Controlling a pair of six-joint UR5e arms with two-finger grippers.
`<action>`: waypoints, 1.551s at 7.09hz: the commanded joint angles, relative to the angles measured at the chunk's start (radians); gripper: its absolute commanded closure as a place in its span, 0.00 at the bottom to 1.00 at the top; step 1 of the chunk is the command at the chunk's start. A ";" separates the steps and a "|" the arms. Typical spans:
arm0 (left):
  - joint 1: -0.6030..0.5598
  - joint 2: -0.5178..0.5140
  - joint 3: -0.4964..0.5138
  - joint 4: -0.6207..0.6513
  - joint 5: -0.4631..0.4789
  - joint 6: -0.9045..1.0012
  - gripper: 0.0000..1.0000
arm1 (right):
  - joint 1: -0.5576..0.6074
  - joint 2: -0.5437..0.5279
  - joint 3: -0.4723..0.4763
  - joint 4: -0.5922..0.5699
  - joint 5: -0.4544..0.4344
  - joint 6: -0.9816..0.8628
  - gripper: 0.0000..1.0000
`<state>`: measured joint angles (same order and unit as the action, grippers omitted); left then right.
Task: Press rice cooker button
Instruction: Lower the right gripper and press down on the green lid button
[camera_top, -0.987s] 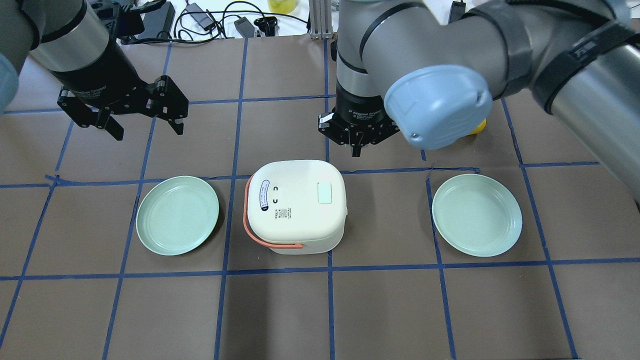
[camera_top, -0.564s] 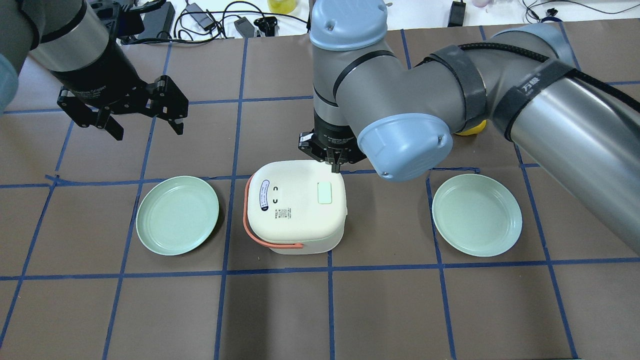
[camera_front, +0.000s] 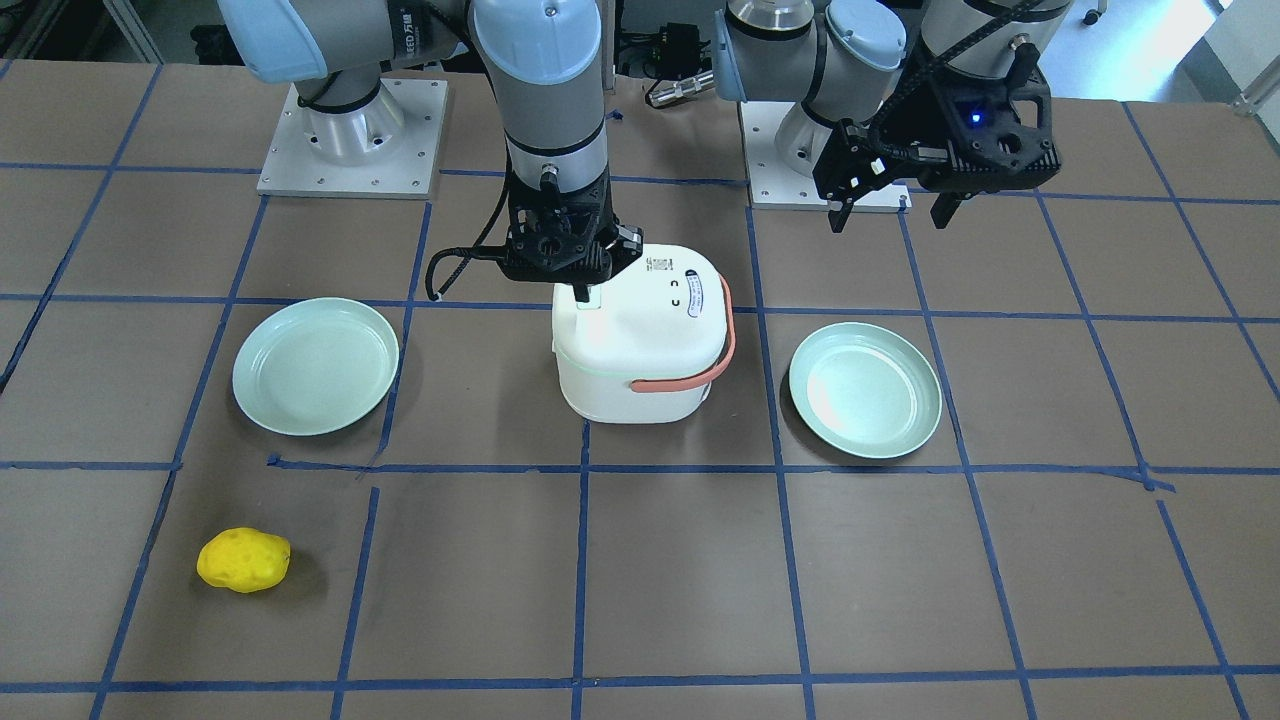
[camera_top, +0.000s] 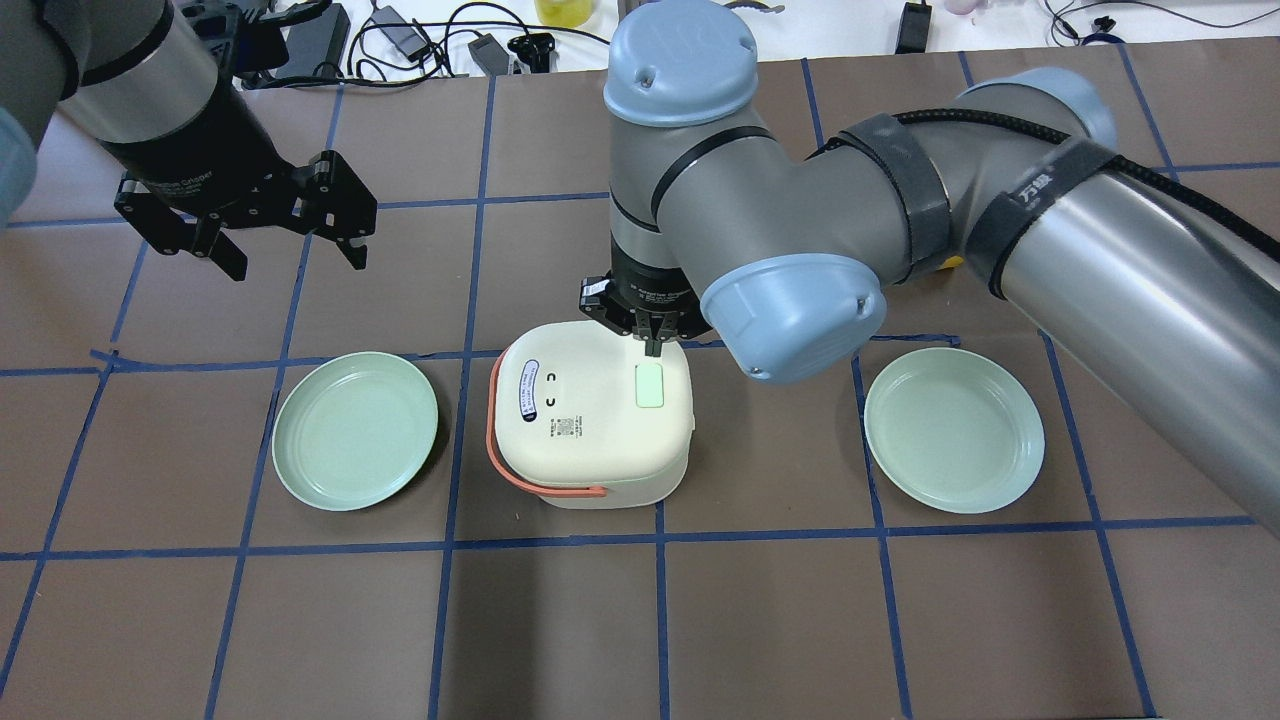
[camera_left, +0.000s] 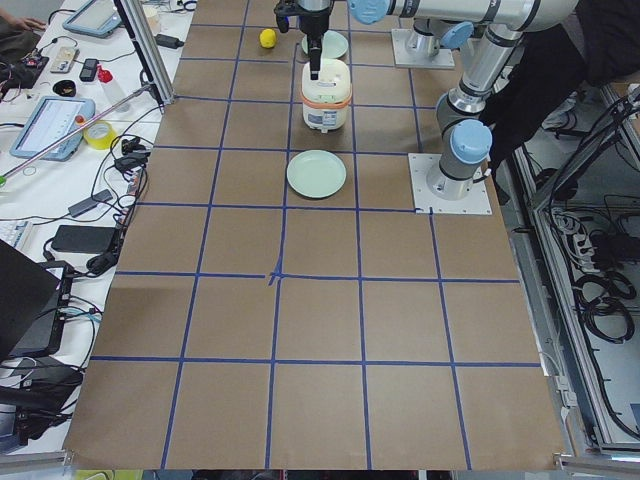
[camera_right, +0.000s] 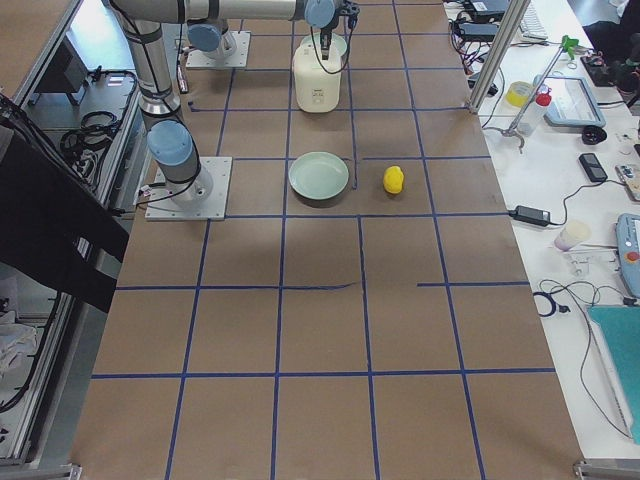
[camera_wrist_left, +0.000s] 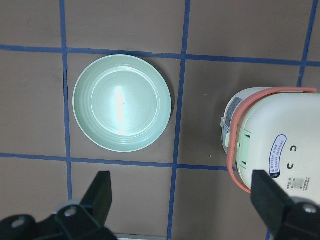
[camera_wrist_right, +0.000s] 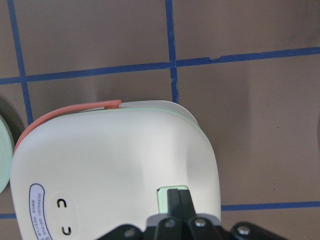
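Tabletop (camera_top: 560, 630) in brown paper, blue tape grid (camera_top: 657, 537), rice cooker (camera_top: 590, 430), cluttered workbench (camera_left: 40, 170)

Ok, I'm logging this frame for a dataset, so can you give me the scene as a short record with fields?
cooker: lid closed, orange handle down, between the two plates
button: green, on the lid
right gripper: shut, tip pointing down over the button; contact unclear
left gripper: open, holding nothing, off to the side of the cooker
left-side plate: empty
right-side plate: empty
yellow lump: on the table, beyond the right-side plate, apart from it
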<state>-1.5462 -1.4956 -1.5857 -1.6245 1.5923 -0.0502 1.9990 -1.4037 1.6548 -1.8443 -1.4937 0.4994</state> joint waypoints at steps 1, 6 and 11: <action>0.000 0.000 0.001 0.000 0.000 0.001 0.00 | 0.029 0.003 0.016 -0.001 0.000 0.002 1.00; 0.000 0.000 0.000 0.000 0.000 0.000 0.00 | 0.030 0.005 0.022 0.013 -0.011 0.002 1.00; 0.000 0.000 0.000 0.000 0.000 0.001 0.00 | 0.027 -0.007 0.065 -0.010 -0.017 0.005 1.00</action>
<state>-1.5463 -1.4956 -1.5861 -1.6245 1.5923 -0.0496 2.0288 -1.4031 1.7116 -1.8490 -1.5097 0.5031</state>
